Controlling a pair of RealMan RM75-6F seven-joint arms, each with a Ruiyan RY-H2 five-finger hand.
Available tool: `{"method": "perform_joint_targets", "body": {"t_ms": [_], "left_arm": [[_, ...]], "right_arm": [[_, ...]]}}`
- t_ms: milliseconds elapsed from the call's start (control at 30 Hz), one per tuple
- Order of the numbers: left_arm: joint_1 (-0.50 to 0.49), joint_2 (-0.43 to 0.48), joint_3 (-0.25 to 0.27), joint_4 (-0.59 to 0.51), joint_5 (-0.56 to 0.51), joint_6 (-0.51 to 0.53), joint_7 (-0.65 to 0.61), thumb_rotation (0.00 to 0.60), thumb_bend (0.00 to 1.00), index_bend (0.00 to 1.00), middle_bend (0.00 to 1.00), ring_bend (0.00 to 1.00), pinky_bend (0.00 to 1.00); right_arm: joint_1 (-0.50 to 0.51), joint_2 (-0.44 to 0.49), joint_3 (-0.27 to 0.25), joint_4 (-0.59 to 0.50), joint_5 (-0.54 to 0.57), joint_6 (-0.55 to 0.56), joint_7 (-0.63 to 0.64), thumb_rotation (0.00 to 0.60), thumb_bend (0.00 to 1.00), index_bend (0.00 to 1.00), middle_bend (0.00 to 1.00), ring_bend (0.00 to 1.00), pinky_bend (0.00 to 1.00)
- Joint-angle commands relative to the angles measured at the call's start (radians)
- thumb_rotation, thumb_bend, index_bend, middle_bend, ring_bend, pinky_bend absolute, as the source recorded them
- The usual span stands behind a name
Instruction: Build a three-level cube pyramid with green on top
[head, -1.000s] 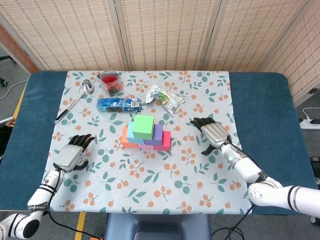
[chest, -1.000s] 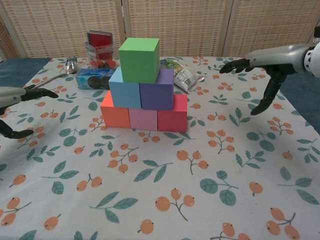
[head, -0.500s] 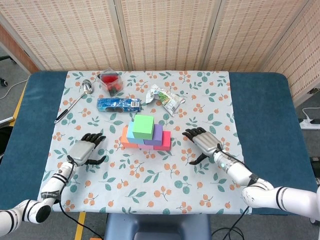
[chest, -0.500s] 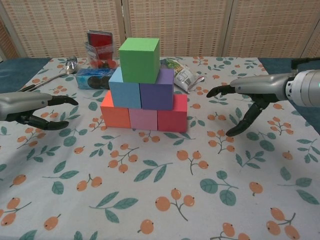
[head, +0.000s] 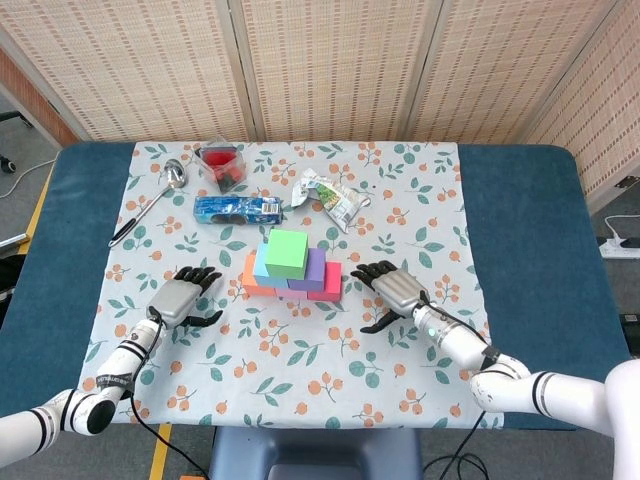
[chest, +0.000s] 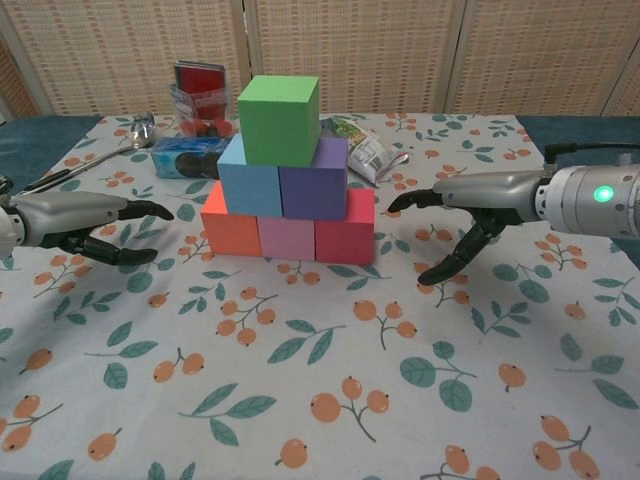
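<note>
A cube pyramid stands mid-table. An orange cube (chest: 230, 223), a pink cube (chest: 286, 239) and a red cube (chest: 346, 228) form the base. A blue cube (chest: 250, 184) and a purple cube (chest: 313, 183) sit on them. The green cube (chest: 278, 118) (head: 286, 253) is on top. My left hand (head: 183, 297) (chest: 85, 219) hovers open just left of the stack, not touching it. To the right of the red cube my right hand (head: 387, 289) (chest: 478, 205) is open too, with its fingertips close to the cube and apart from it.
Behind the pyramid lie a blue snack packet (head: 238, 208), a clear cup with red contents (head: 220, 166), a spoon (head: 150, 198) and a crumpled wrapper (head: 331, 196). The floral cloth (head: 300, 350) covers a blue table.
Both hands have moved inward toward the pyramid, the left from the left edge and the right from the right side. The cubes have not moved.
</note>
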Motion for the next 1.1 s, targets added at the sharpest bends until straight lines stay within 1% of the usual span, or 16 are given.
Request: {"method": "perform_joint_targets", "body": {"t_ms": [33, 167, 400, 767, 1100], "left_arm": [[-0.005, -0.004, 0.001, 0.003, 0.001, 0.0, 0.003, 0.15, 0.34, 0.0, 0.0, 0.0, 0.0], [-0.022, -0.019, 0.004, 0.01, 0.011, -0.006, 0.008, 0.145, 0.34, 0.0, 0.0, 0.0, 0.0], [-0.042, -0.036, 0.008, 0.016, 0.018, -0.01, 0.012, 0.142, 0.34, 0.0, 0.0, 0.0, 0.0], [-0.063, -0.052, 0.015, 0.018, 0.025, -0.01, 0.02, 0.147, 0.34, 0.0, 0.0, 0.0, 0.0], [-0.074, -0.057, 0.022, 0.017, 0.017, -0.008, 0.031, 0.144, 0.34, 0.0, 0.0, 0.0, 0.0]], "right_arm": [[0.006, -0.009, 0.003, 0.009, 0.005, -0.007, -0.003, 0.314, 0.02, 0.0, 0.0, 0.0, 0.0], [0.023, -0.036, 0.011, 0.038, 0.031, -0.03, -0.013, 0.315, 0.02, 0.0, 0.0, 0.0, 0.0], [0.034, -0.055, 0.019, 0.052, 0.06, -0.037, -0.029, 0.314, 0.02, 0.0, 0.0, 0.0, 0.0], [0.044, -0.083, 0.028, 0.076, 0.071, -0.036, -0.035, 0.32, 0.02, 0.0, 0.0, 0.0, 0.0], [0.046, -0.088, 0.027, 0.084, 0.076, -0.039, -0.038, 0.324, 0.02, 0.0, 0.0, 0.0, 0.0]]}}
